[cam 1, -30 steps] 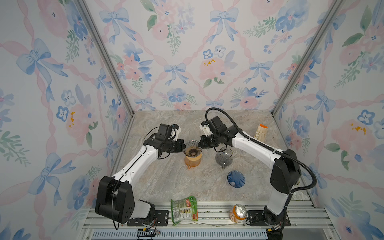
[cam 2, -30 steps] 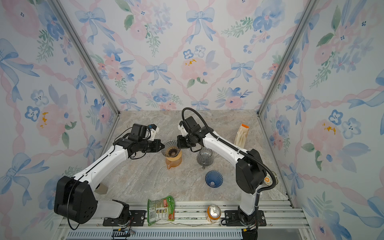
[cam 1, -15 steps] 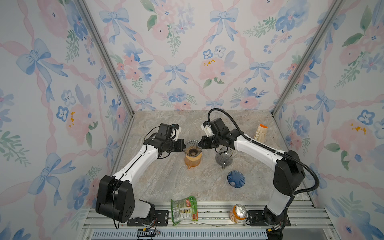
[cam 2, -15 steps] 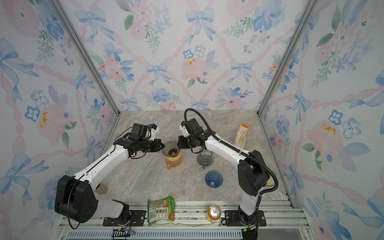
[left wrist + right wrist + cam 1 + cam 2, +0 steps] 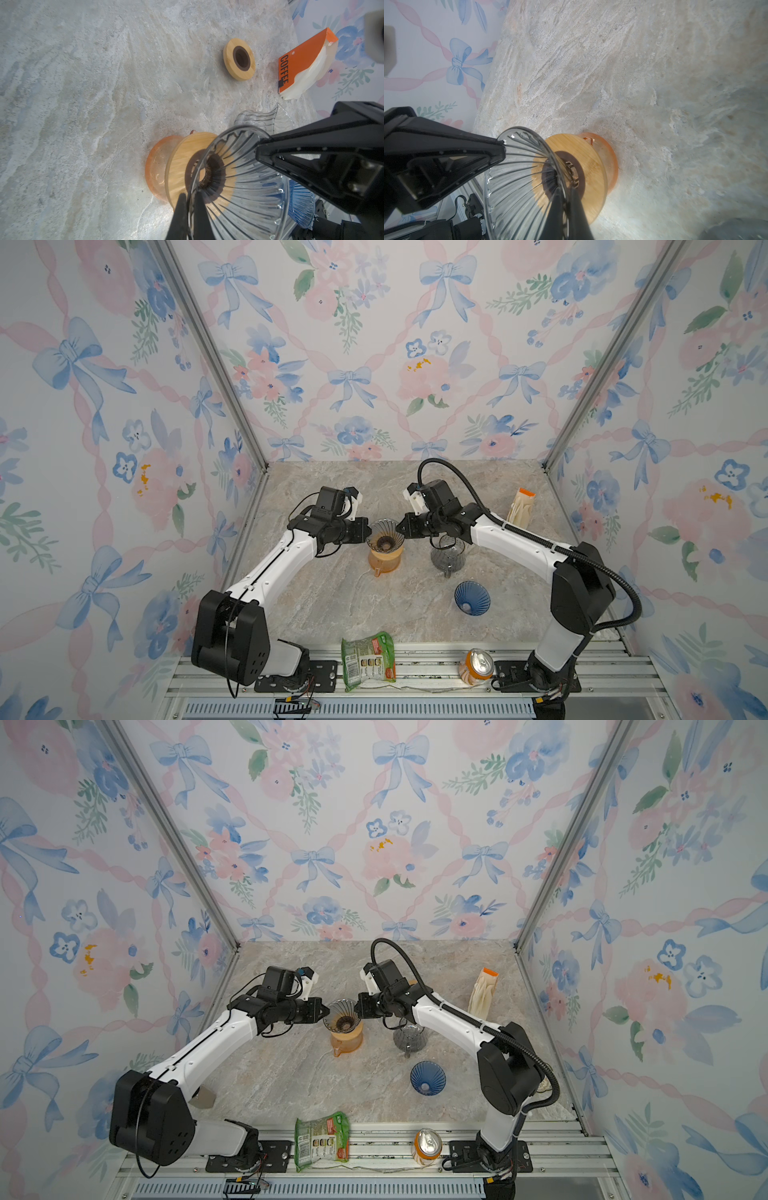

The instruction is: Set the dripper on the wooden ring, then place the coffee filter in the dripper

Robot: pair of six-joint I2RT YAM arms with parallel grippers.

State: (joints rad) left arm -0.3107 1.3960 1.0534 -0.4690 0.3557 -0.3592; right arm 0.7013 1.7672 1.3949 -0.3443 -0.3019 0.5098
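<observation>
A clear ribbed glass dripper (image 5: pixel 384 533) (image 5: pixel 343 1014) stands with its neck at the hole of a wooden collar (image 5: pixel 180 164) on an orange carafe (image 5: pixel 384 563). My left gripper (image 5: pixel 368 536) (image 5: pixel 190 196) is shut on the dripper's left rim. My right gripper (image 5: pixel 398 527) (image 5: pixel 565 194) is shut on the opposite rim. The dripper's cone (image 5: pixel 519 182) holds no paper. White coffee filters (image 5: pixel 307 76) sit in an orange COFFEE box (image 5: pixel 520 508) against the back right wall, away from both grippers.
A loose wooden ring (image 5: pixel 239 59) lies behind the carafe. A grey glass vessel (image 5: pixel 448 558) stands right of it, under the right arm. A blue dripper (image 5: pixel 471 598) lies nearer the front. A green snack packet (image 5: pixel 368 659) and a can (image 5: pixel 476 666) rest on the front rail.
The right wrist has shifted slightly. Both grippers stay shut on the dripper's rim, and the dripper stays over the carafe.
</observation>
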